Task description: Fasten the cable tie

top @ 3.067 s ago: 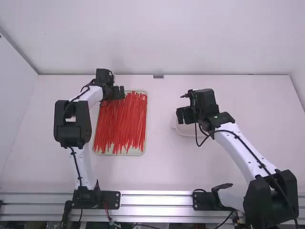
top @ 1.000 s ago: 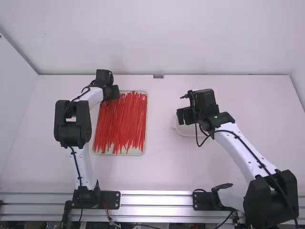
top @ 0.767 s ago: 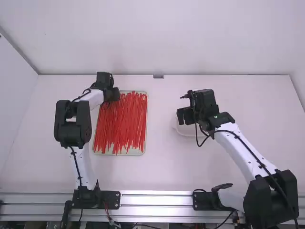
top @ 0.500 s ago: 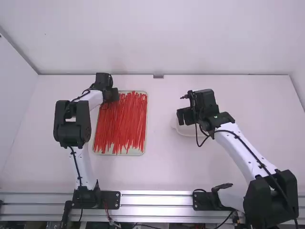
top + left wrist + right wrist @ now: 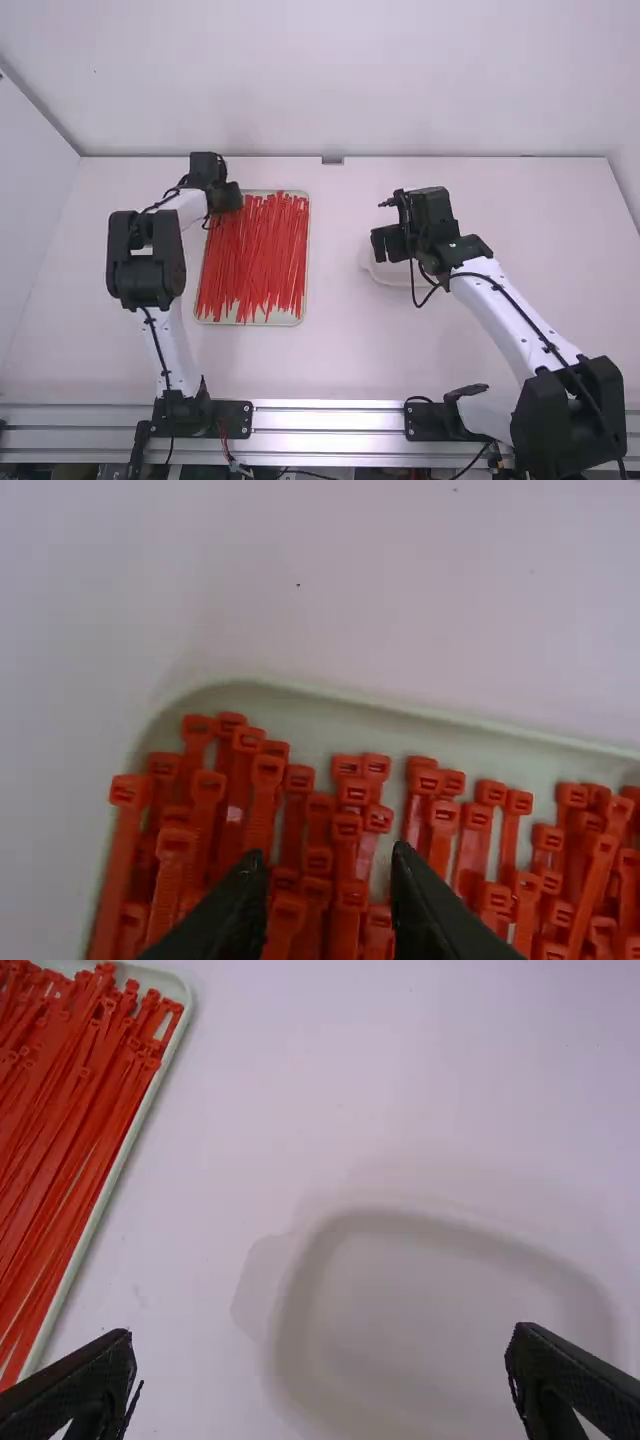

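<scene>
Ideally, the left gripper (image 5: 325, 865), its jaws spread a little above the heads of the red cable ties (image 5: 350, 810) at the 11 o'clock corner of the tray (image 5: 300, 695), should settle on one head lying clear of its neighbours. It should close on that tie alone, since the heads sit packed side by side. The tray holds a dense heap of ties, all apparently straight and unfastened; at its 3 o'clock the white container (image 5: 430, 1310) shows its plain floor, with the right gripper (image 5: 390, 245) hanging over it, jaws spread wide.
</scene>
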Robot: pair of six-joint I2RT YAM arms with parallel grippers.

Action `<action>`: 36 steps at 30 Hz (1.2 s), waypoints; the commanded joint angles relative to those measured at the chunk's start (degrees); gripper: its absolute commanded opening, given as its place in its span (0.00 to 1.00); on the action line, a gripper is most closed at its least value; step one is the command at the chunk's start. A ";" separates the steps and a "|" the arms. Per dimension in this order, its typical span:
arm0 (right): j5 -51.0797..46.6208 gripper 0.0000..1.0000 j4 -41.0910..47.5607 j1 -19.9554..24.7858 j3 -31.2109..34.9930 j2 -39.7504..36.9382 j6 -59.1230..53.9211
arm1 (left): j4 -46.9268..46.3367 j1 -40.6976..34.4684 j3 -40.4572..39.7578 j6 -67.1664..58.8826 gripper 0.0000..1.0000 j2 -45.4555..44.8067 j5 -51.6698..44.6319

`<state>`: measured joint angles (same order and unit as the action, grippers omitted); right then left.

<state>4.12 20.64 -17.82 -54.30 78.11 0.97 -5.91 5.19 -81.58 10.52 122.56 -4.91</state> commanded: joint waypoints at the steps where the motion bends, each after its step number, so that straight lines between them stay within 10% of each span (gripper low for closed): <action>1: -0.11 0.98 -0.02 0.22 -1.99 0.11 0.26 | 0.00 -0.24 0.66 -0.96 0.33 0.90 -1.16; 36: 0.11 0.98 -0.13 0.22 -1.99 0.11 0.09 | -1.49 -0.94 -3.65 -2.45 0.21 3.93 -3.17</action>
<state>4.10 20.56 -17.82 -54.30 78.11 1.02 -6.96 4.99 -83.05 7.97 126.06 -7.75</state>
